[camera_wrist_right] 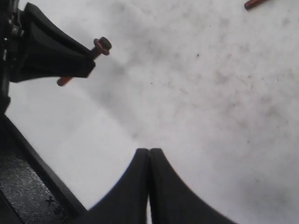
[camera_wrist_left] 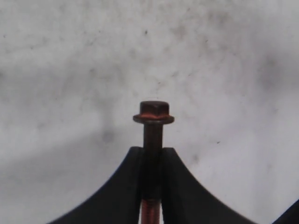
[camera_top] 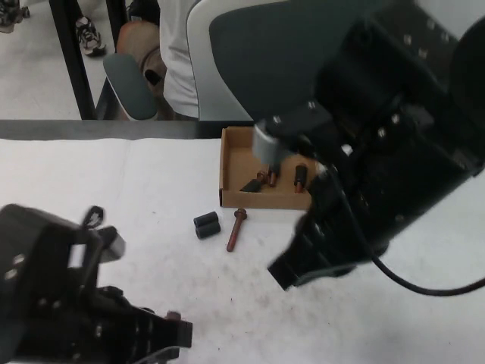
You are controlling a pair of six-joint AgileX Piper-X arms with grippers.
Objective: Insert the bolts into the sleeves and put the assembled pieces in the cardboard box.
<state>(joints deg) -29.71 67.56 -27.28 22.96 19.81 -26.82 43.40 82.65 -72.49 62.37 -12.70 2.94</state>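
One rust-brown bolt is clamped by its shank in the left hand. Its six-sided head and flanged collar stand clear beyond the fingertips, and the tail of the shank shows behind them. The hand's two fingers are smooth black pieces with curved outer edges, and they hold the bolt above the desk at its near side.

A second bolt of the same rusty metal lies loose on the desk, just in front of the cardboard box. Two black sleeves lie side by side just beside it, with a small gap between them and the bolt.

The box is plain brown card, open on top, and sits at the far edge of the desk. Inside it lie at least two assembled pieces, dark sleeves with reddish bolt ends. The right arm covers part of the box, so I cannot give a full count.

The right hand hangs over bare desk with its two black fingers pressed together on nothing.

The desk top is white and matte, speckled with rusty smudges.
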